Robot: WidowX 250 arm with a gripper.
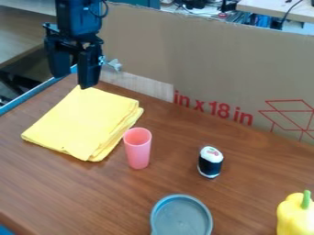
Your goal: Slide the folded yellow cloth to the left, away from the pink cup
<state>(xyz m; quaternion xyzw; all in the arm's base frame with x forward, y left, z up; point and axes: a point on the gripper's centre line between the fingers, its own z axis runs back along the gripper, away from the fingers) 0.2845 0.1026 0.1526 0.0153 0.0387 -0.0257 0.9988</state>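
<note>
The gripper [74,81] hung open by the table's [184,133] far left corner, nearest the far corner of the cloth [84,120], which lay folded (a bright yellow) close to the table's left edge. A pink cup [138,148] stood upright just beside the cloth, with the sushi [210,163] farther right, and cardboard [215,64] rose along the table's far edge. Nearer the camera were a grey dish [182,218] and, to its right, a yellow pepper [295,215].

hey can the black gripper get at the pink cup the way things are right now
Probably yes: the gripper hangs open near the yellow cloth, and the pink cup stands upright beside the cloth with nothing over it.
</note>
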